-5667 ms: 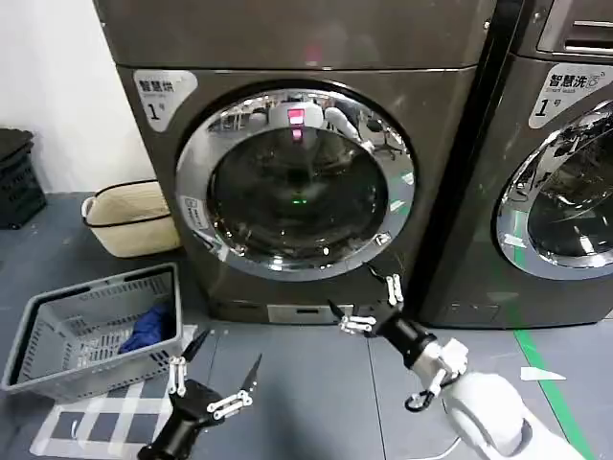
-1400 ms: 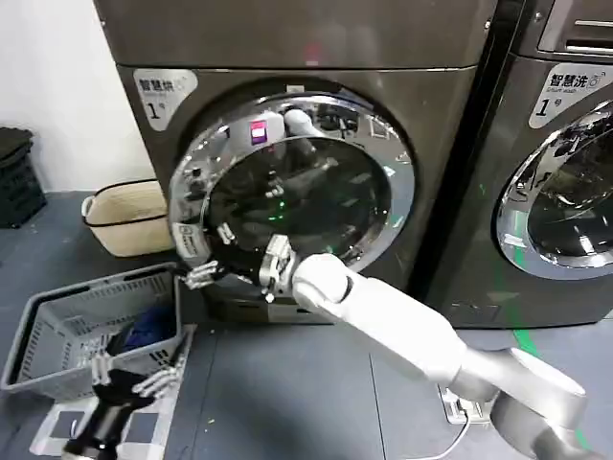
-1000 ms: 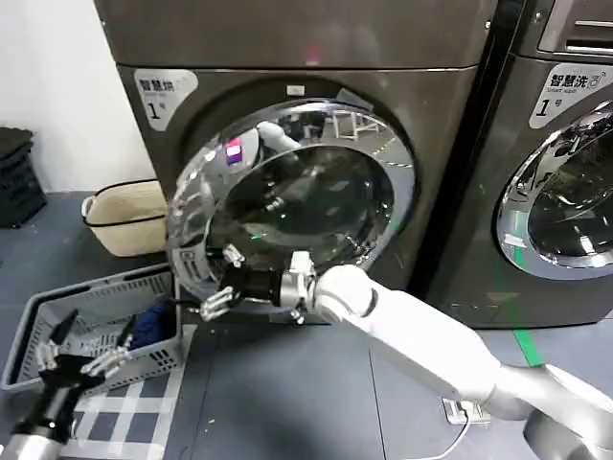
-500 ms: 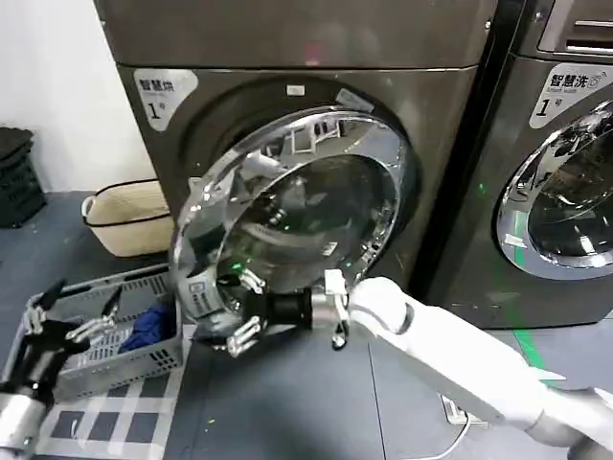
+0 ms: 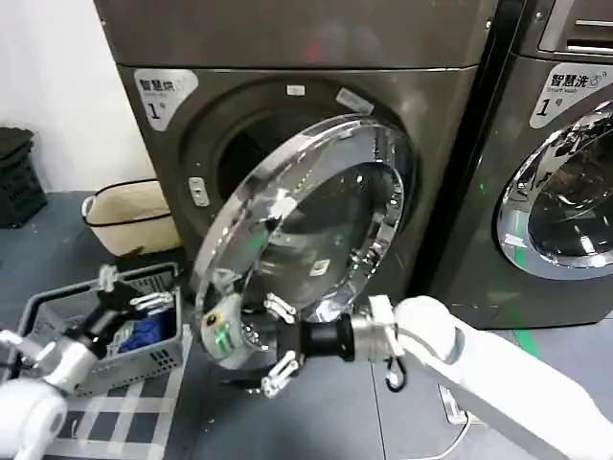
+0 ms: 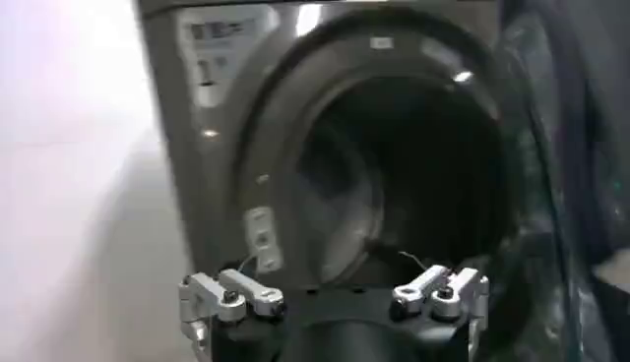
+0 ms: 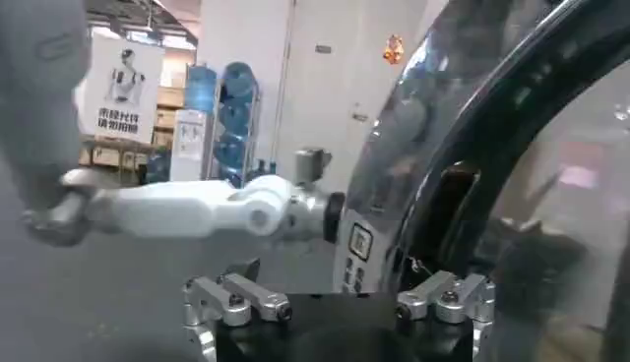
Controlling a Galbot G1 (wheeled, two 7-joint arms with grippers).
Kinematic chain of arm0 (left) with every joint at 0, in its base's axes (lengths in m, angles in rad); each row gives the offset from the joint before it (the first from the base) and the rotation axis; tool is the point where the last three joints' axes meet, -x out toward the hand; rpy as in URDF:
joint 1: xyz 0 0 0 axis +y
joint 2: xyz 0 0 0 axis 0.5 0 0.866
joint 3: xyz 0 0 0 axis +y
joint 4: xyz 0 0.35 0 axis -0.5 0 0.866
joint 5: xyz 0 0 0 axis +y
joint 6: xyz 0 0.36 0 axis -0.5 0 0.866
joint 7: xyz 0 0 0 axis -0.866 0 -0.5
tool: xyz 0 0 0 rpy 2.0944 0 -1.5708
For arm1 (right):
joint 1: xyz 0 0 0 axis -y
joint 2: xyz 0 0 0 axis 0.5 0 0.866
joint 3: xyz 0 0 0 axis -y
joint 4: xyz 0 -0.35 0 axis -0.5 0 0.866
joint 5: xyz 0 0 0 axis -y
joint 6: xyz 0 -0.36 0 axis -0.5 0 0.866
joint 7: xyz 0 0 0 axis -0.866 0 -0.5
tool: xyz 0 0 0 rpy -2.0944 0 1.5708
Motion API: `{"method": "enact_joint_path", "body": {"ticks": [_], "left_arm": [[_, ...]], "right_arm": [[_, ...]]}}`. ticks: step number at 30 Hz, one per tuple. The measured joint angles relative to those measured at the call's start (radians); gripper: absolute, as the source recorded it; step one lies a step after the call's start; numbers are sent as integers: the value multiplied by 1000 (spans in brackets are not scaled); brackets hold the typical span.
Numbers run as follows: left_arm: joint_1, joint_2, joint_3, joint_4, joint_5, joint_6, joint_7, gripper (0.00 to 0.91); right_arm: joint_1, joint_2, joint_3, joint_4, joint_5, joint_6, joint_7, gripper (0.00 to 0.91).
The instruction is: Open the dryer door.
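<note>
The dryer door (image 5: pixel 306 240) stands partly swung out from the dryer (image 5: pixel 287 105), hinged on the machine's right side w/ its free edge toward the robot's left and low. The drum opening (image 5: pixel 239 153) shows dark behind it, approx half uncovered.

Right gripper (image 5: pixel 276 337) sits at the door's lower free rim, fingers spread apart, one up near the chrome ring and one below it. In the head view it looks to be hooked at the rim rather than clamped on it; can't tell for sure if a finger actually touches. The right wrist view has the door's curved edge just beside the gripper (image 7: pixel 340 300), jaws wide.

Key relation: door lies above and to the right of that claw, its hinge well off on the far side, so any further swing prob. needs the claw to arc outward and rightward around the hinge. Right arm is clearly the nearer one.

Left gripper (image 5: pixel 129 297) is released, fingers splayed, hovering over the basket (image 5: pixel 57 316) well apart from the door; its wrist cam looks into the open drum (image 6: pixel 413 187).

Containers: grey basket holds a blue cloth (image 5: pixel 148 331). Tan bin (image 5: pixel 129 213) by the wall, contents not visible. Drum looks dark, contents unclear
</note>
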Motion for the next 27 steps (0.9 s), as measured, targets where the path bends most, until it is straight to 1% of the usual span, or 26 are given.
{"method": "enact_joint_path", "body": {"ticks": [3,9,13,15,19,22,25,27], "left_arm": [[-43,40,63,8,10,-10,18,907],[-118,83,191,17,33,-23,32,907],[-156,87,261,23,38,-30,30,907],[-174,85,291,25,39,-30,29,907],[-213,76,346,27,40,-36,28,907],[-234,69,382,25,38,-44,28,907],[-254,61,412,26,38,-50,25,907],[-267,56,433,26,38,-52,21,907]], "right_arm": [[-84,-29,74,20,-17,17,27,907],[-339,-75,306,65,-52,48,69,907],[-543,-64,517,100,-59,68,102,907],[-669,-46,645,116,-84,92,111,907],[-912,24,888,138,-151,164,136,907],[-1085,109,1053,145,-184,211,179,907],[-1217,204,1174,151,-222,244,234,907],[-1285,269,1240,156,-250,252,285,907]]}}
